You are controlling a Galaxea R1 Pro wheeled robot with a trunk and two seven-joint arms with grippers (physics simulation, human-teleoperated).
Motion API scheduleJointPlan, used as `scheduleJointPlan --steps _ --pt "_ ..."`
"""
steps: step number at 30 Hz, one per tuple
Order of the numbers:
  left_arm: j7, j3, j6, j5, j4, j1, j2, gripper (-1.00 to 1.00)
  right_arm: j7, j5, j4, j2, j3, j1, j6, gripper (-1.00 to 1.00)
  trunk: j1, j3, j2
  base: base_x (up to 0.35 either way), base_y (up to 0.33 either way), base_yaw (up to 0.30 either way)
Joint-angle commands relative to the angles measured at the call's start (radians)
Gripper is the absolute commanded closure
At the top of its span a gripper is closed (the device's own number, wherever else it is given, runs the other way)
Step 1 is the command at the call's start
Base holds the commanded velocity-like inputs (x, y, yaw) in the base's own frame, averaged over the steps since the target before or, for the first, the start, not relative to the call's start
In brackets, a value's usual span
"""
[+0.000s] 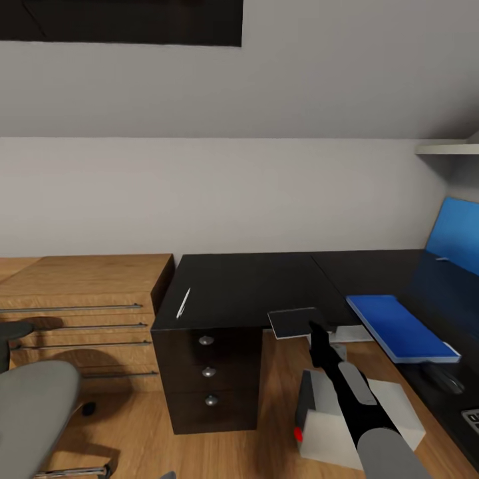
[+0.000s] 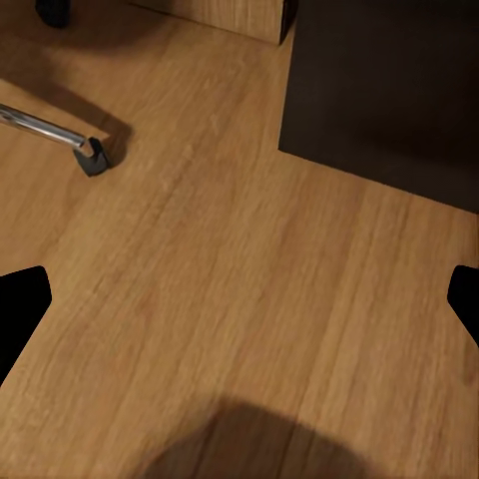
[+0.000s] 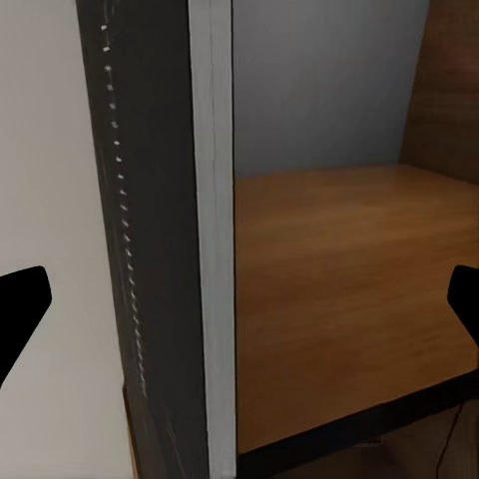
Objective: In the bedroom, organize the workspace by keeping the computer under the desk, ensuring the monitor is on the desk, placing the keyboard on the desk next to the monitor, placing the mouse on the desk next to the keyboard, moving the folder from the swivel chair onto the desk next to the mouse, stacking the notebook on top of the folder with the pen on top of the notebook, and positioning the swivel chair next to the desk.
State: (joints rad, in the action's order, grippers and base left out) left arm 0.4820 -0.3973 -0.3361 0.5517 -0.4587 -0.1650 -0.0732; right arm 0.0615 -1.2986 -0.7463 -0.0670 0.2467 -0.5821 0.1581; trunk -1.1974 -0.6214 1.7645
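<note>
The blue folder (image 1: 399, 327) lies on the black desk (image 1: 372, 276). The dark notebook (image 1: 294, 322) sits at the top's front edge, right at the tip of my right gripper (image 1: 319, 332); contact cannot be told. In the right wrist view its fingertips (image 3: 22, 314) stand wide apart. A white pen (image 1: 183, 303) rests on the black cabinet. The computer (image 1: 366, 419) lies on the floor under my right arm. The mouse (image 1: 440, 376) and a keyboard corner (image 1: 471, 419) are on the desk. The swivel chair (image 1: 33, 406) stands at left. My left gripper (image 2: 239, 299) hangs open over the floor. The monitor is out of view.
The black drawer cabinet (image 1: 209, 372) adjoins the desk on the left, with a low light-wood drawer unit (image 1: 80, 306) beyond it. A blue panel (image 1: 458, 234) runs along the desk's back. A chrome chair leg with its caster (image 2: 88, 155) is near the left gripper.
</note>
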Motion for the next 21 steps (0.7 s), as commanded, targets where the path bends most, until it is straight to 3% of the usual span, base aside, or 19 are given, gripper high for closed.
scheduleJointPlan --steps 1,21 --pt "0.006 -0.008 -0.006 0.010 0.000 -0.001 0.001 -1.00 0.006 -0.007 -0.002 -0.001 0.004 -0.001 0.006 -1.00 0.000 -0.001 0.000 0.108 0.000 0.000" --pt "0.006 -0.008 -0.006 0.011 0.000 -0.001 0.001 -1.00 0.007 -0.006 -0.004 -0.001 0.003 -0.001 0.006 -1.00 0.000 -0.001 0.000 0.017 0.000 0.000"
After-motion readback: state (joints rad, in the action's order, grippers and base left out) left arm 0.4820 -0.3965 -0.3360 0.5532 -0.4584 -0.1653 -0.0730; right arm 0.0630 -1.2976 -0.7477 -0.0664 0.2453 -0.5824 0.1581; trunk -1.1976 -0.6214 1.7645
